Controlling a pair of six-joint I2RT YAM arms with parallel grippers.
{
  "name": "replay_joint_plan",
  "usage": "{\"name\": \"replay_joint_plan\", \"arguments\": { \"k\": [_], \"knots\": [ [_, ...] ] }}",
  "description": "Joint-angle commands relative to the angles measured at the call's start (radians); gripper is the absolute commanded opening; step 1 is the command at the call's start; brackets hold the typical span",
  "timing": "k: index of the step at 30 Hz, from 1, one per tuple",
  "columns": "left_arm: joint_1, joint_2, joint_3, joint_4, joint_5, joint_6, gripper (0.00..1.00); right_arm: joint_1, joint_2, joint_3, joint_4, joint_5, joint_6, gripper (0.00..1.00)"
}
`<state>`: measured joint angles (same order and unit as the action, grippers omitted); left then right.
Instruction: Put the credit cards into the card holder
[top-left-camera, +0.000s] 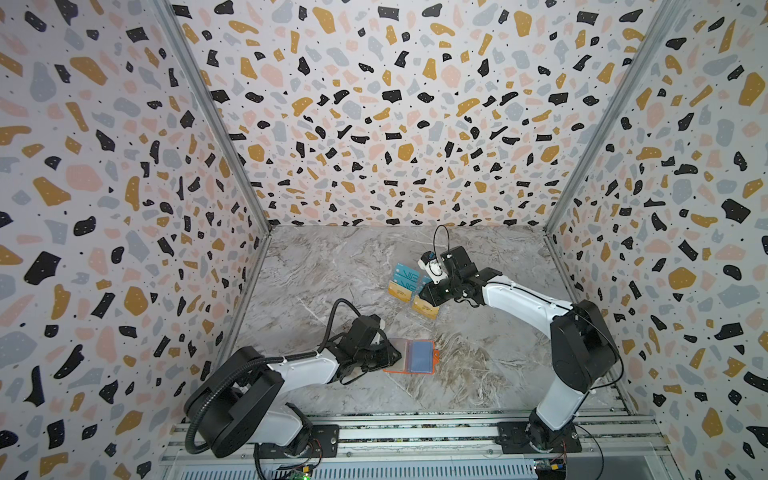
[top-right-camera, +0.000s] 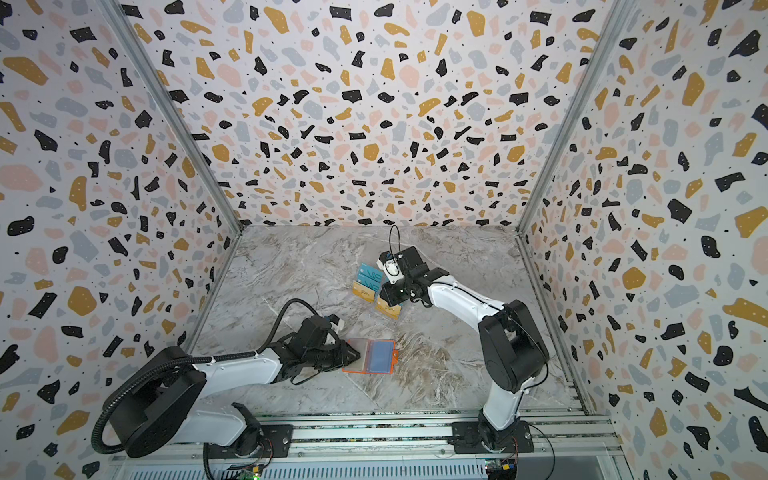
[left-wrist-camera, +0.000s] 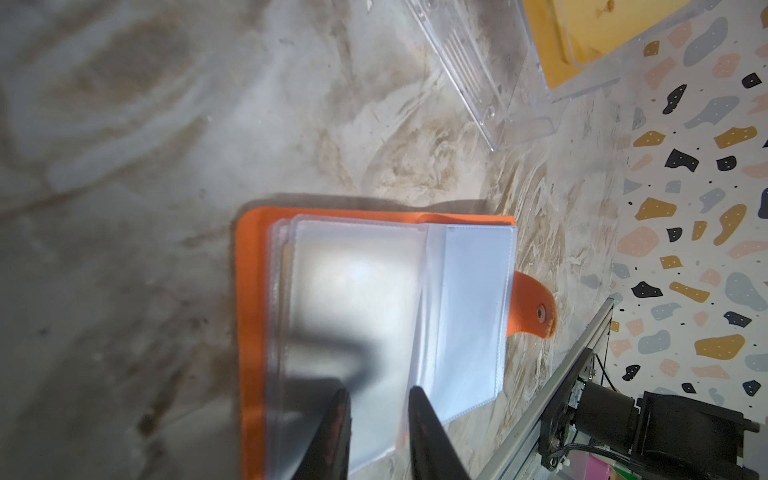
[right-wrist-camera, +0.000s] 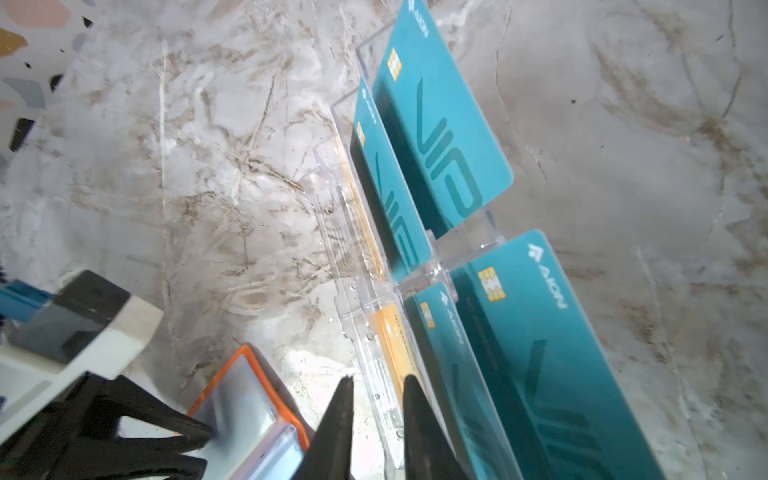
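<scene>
The marble table (top-left-camera: 332, 270) carried all the parts. The left arm (top-left-camera: 303, 368) reached in to the left edge of the card holder (top-left-camera: 397, 353). The right arm (top-left-camera: 519, 299) reached over the clear rack (left-wrist-camera: 478, 83), which stood beyond the card holder, on its far side and apart from it.

The card holder lay flat and open, orange cover down and clear sleeves up. Its snap tab (left-wrist-camera: 536, 307) projected from the edge opposite the left arm. The leaf next to the tab looked pale blue in both top views; whether a card sat in it could not be told.

The credit cards stood in the tiers of the rack, well clear of the card holder. The teal ones (right-wrist-camera: 440, 124) occupied the tiers farther from the card holder and the gold ones (right-wrist-camera: 390, 345) the tiers nearer to it.

The left gripper (left-wrist-camera: 378, 399) sat over the leaf of the card holder nearest the left arm. Its jaws stood a narrow gap apart, with clear sleeve material showing between them; contact with the sleeve could not be confirmed.

The right gripper (right-wrist-camera: 376, 399) hung at the tiers of the rack nearest the card holder, beside a gold card. Its jaws stood slightly apart and clamped nothing visible.
</scene>
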<state>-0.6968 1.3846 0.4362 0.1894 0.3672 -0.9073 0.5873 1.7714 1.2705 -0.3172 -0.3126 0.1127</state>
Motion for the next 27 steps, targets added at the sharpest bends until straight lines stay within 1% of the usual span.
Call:
{"name": "replay_joint_plan", "arguments": {
  "k": [1,4,8,14,22,27],
  "knots": [
    [-0.003,-0.016,0.002,-0.016,-0.02,0.015,0.27,0.003,0.013,0.051,-0.079,0.037,-0.063,0.24],
    [-0.003,-0.014,0.001,-0.008,-0.018,0.01,0.27,0.0,0.018,0.054,-0.086,0.05,-0.072,0.27],
    [-0.003,-0.01,0.005,-0.006,-0.016,0.01,0.27,0.001,0.02,0.048,-0.087,0.061,-0.083,0.34],
    [-0.003,-0.01,0.007,0.0,-0.012,0.004,0.27,0.001,0.025,0.051,-0.083,0.052,-0.097,0.36],
    [-0.003,-0.014,0.02,-0.022,-0.016,0.014,0.27,0.001,-0.009,0.113,-0.114,0.038,-0.114,0.36],
    [-0.004,-0.021,0.027,-0.045,-0.022,0.016,0.27,0.001,0.014,0.121,-0.124,0.075,-0.128,0.35]
  ]
}}
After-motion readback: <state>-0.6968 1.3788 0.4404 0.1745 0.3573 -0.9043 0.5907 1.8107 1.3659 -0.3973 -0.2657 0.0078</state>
